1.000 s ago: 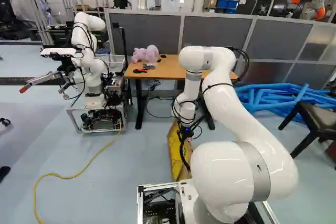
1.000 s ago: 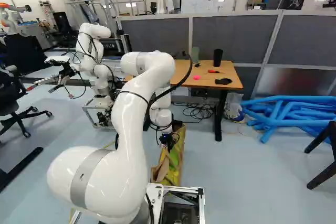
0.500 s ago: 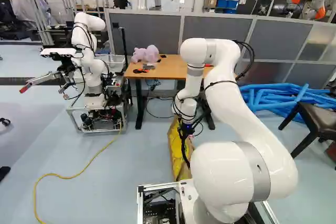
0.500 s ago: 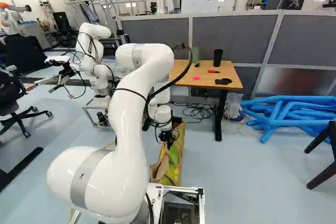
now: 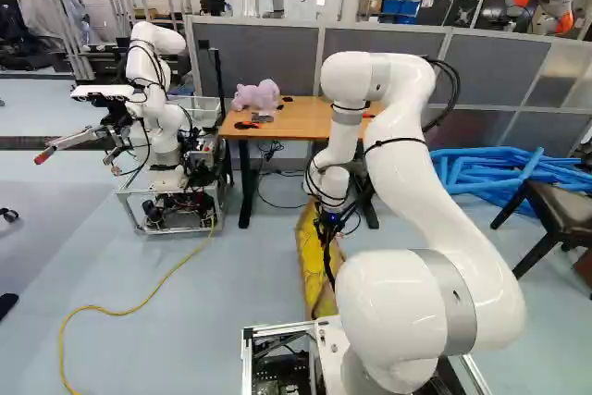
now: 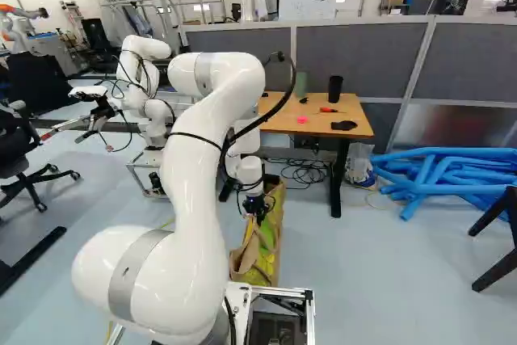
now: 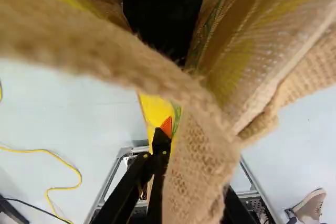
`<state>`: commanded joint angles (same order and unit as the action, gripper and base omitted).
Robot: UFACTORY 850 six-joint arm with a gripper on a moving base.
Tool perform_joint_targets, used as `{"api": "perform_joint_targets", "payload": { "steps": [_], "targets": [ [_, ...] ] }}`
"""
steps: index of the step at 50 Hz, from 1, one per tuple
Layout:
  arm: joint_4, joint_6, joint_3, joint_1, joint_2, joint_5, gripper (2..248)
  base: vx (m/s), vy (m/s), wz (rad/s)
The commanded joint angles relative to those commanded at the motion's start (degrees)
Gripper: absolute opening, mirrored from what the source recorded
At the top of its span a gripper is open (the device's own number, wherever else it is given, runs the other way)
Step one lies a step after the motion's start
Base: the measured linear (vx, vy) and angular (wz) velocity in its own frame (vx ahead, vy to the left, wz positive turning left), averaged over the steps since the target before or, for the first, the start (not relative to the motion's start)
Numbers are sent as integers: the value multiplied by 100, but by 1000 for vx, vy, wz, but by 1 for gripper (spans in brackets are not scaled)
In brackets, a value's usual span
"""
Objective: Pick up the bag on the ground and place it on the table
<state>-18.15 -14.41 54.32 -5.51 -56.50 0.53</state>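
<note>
Bag [image 6: 263,264], yellow and tan, on the floor [image 6: 363,256] this side of the desk's [image 6: 319,122] near edge; a handle [image 7: 202,103] crosses over the jaws, so whether they are open or closed cannot be told.

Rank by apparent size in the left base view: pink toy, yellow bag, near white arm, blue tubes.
1. Near white arm
2. Blue tubes
3. Yellow bag, partly hidden
4. Pink toy
</note>
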Motion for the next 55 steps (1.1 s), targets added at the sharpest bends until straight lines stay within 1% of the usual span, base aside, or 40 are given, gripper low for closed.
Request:
{"api": "perform_joint_targets", "payload": {
  "steps": [30,55],
  "targets": [
    [0,0,-443,8,719,0,21,0,0,0],
    [0,0,-599,35,1257,-188,21,0,0,0]
  ]
}}
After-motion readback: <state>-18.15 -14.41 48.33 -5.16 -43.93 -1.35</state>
